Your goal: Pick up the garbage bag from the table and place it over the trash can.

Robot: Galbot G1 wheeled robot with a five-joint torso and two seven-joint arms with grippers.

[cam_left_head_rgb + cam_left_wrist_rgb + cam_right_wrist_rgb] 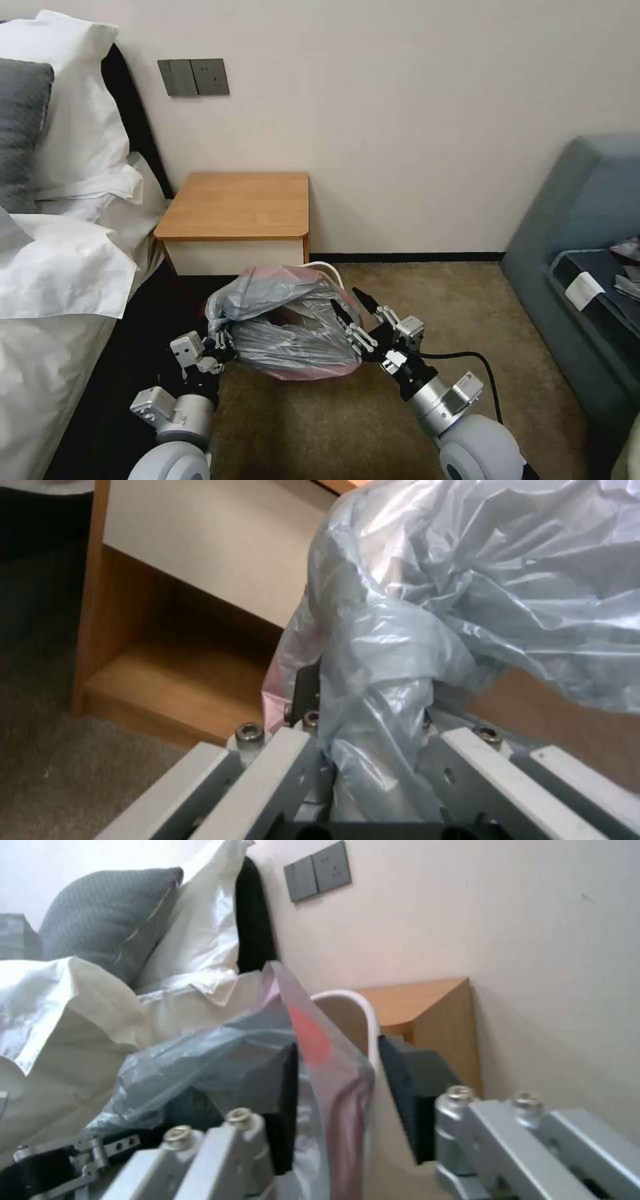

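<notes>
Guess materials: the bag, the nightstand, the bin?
Garbage bag: thin plastic film, translucent grey with a pink edge; it crinkles and glints. The left claw is shut on it, the right claw open around its edge. Table: looks like wood or laminate, matte orange-brown top, white front. Trash can: smooth cream rolled rim, probably plastic.

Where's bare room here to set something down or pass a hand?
The table top is bare from bed to wall. Carpet lies free between bag and sofa. It is crowded at the trash can, where left gripper and right gripper flank the bag.
</notes>
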